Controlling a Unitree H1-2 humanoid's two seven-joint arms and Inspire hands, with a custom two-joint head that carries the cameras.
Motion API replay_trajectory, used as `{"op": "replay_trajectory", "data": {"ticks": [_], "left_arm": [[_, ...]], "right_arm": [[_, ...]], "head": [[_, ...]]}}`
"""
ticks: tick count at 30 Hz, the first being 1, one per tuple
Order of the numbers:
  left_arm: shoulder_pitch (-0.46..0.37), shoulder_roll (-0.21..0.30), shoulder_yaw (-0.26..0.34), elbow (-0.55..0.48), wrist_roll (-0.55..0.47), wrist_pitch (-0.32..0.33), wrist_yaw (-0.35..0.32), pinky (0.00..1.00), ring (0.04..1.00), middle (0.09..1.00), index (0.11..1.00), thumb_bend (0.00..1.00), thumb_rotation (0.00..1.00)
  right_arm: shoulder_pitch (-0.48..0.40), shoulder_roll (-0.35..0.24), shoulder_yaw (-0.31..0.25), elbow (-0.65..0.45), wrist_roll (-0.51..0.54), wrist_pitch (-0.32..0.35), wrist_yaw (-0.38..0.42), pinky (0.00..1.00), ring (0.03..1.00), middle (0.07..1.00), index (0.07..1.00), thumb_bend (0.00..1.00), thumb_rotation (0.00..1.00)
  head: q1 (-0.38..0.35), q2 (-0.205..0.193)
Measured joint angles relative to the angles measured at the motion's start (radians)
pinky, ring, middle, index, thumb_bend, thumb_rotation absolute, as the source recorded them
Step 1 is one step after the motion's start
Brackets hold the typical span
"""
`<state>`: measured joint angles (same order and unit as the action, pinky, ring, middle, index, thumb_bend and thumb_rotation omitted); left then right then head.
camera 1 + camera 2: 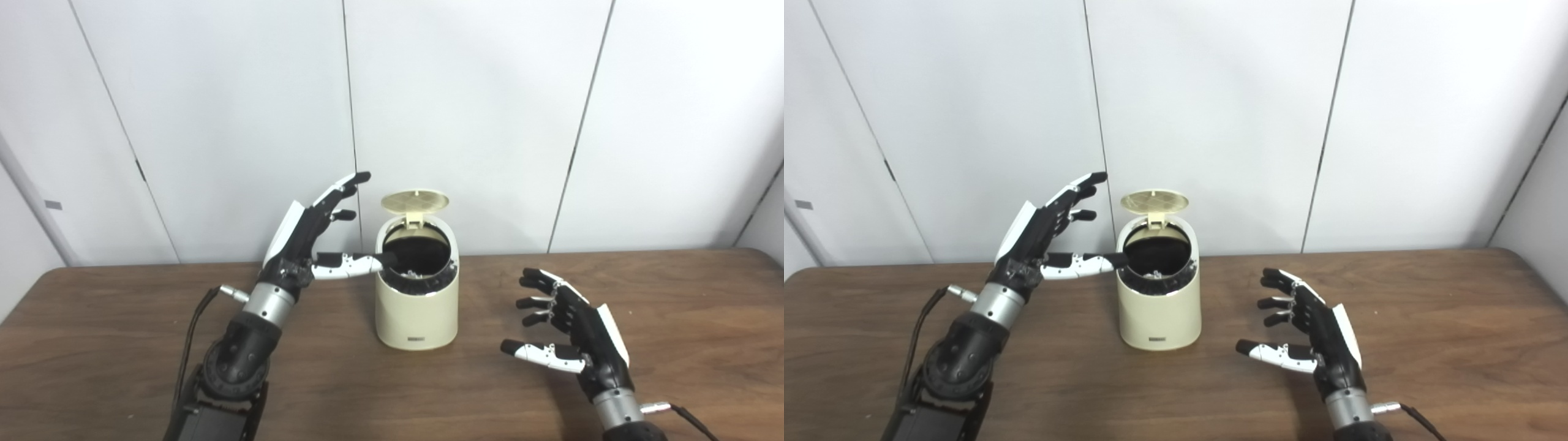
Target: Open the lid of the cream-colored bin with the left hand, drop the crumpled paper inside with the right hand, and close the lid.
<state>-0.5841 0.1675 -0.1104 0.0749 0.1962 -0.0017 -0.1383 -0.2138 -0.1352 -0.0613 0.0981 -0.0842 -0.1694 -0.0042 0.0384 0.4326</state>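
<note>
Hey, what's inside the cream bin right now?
The bin has its lid up. Its opening shows a mostly dark interior. Some crumpled paper is visible; the bottom is lost in shadow. The left hand reaches its thumb to the rim.

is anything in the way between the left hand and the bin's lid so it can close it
Nothing visible blocks it. The left hand is open beside the cream-colored bin, thumb reaching over the rim, and the lid stands raised at the back with clear space between them.

The scene is viewed from two head cameras set side by side, angled down and forward at close range; the table [122, 318], the bin [1159, 306], both hands and the wall panels [478, 110] are shared
</note>
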Motion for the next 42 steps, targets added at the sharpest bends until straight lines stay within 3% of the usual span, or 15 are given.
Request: {"op": "replay_trajectory", "data": {"ticks": [7, 13, 19, 24, 31, 42], "left_arm": [[-0.055, 0.006, -0.005, 0.029, 0.01, 0.001, -0.013, 0.81, 0.934, 0.953, 0.931, 0.94, 0.24], [-0.09, 0.012, -0.036, 0.042, 0.088, 0.002, -0.018, 0.82, 0.944, 0.954, 0.919, 0.94, 0.3], [-0.114, 0.023, -0.066, 0.069, 0.144, -0.013, -0.024, 0.86, 0.946, 0.911, 0.849, 0.93, 0.35], [-0.121, 0.039, -0.09, 0.072, 0.182, -0.021, -0.031, 0.78, 0.902, 0.872, 0.834, 0.93, 0.37], [-0.121, 0.044, -0.112, 0.073, 0.196, -0.023, -0.043, 0.79, 0.917, 0.86, 0.822, 0.94, 0.38], [-0.121, 0.055, -0.121, 0.073, 0.197, -0.043, -0.069, 0.89, 0.991, 0.847, 0.8, 0.93, 0.39]], "right_arm": [[0.0, 0.017, 0.001, -0.003, -0.006, 0.004, -0.008, 0.51, 0.646, 0.774, 0.757, 0.78, 0.06], [0.0, 0.018, 0.005, -0.022, -0.014, 0.004, -0.01, 0.5, 0.64, 0.775, 0.753, 0.78, 0.05], [0.0, 0.019, 0.011, -0.022, -0.024, 0.007, -0.013, 0.49, 0.63, 0.773, 0.751, 0.77, 0.04], [0.0, 0.022, 0.013, -0.025, -0.032, 0.009, -0.023, 0.49, 0.625, 0.773, 0.752, 0.77, 0.05], [0.0, 0.023, 0.015, -0.025, -0.035, 0.009, -0.029, 0.49, 0.625, 0.773, 0.755, 0.77, 0.05], [0.0, 0.027, 0.015, -0.029, -0.035, 0.019, -0.03, 0.5, 0.619, 0.772, 0.754, 0.77, 0.07]], "head": [[-0.011, -0.005], [-0.017, -0.008], [-0.02, -0.011], [-0.023, -0.011], [-0.026, -0.012], [-0.028, -0.005]]}}
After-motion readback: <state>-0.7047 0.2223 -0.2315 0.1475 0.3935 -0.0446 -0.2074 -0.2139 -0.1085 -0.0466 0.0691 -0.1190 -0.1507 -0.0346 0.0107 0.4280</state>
